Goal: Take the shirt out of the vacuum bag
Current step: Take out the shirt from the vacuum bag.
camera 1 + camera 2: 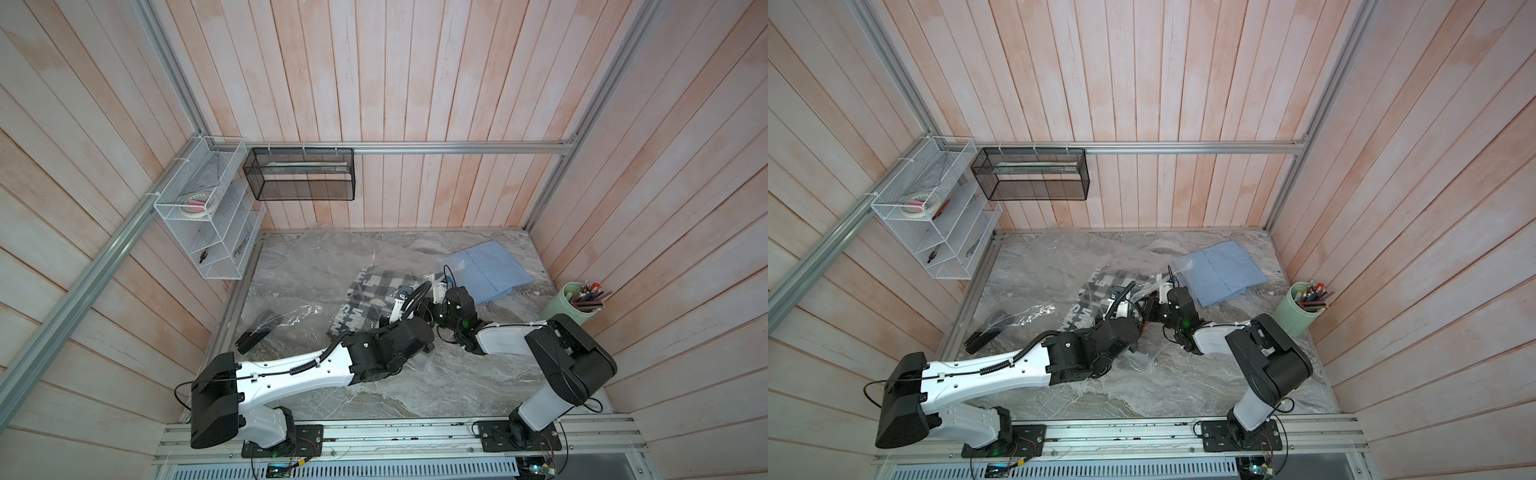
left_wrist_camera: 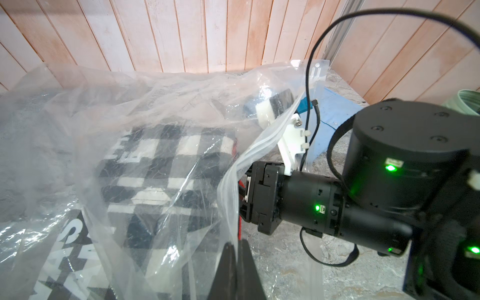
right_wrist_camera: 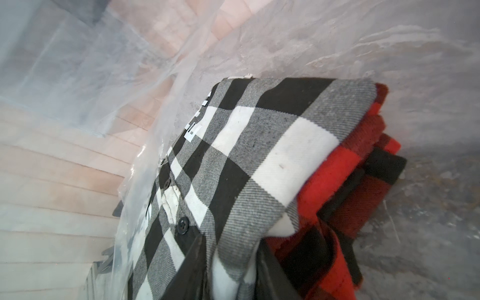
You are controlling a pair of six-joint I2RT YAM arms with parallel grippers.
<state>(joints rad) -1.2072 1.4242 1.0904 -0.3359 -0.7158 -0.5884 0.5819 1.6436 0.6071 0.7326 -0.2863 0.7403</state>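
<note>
**Shirt not out yet: right jaws at its corner, left pinching the bag mouth**

Risks first:
- right gripper (image 3: pixel 231 249) is inside the bag with its jaws either side of the shirt's (image 3: pixel 259 145) folded corner, cloth between them. Can't tell if the pads are actually biting.
- It looks to be on the top grey/white layer only. Pull on that and I'd expect the fold to peel open while the red bulk stays inside.
- The film drapes close around the right wrist. If any is caught in the jaws with the cloth, the bag comes along.
- left gripper (image 2: pixel 235 246) is clenched on the thin edge of the mouth. That film is slick, so a slip would let the mouth drop onto the shirt.
- Nothing else pins the vacuum bag (image 1: pixel 316 257), so shirt friction could drag all of it toward 4 o'clock.
- The right wrist cable runs right beside the lifted flap, so it could snag.

Shirt: folded flannel in black/white/grey buffalo check, black buttons along the placket, red/black check layers showing at the fold edge. It looks soft and thick, likely to bunch.

Location (top view): the shirt is near table centre, inside the bag and just behind the mouth. The bag spreads toward 10–11 o'clock and its mouth faces about 3. blue cloth (image 1: pixel 490 270) lies outside the bag at 1 o'clock.
</note>
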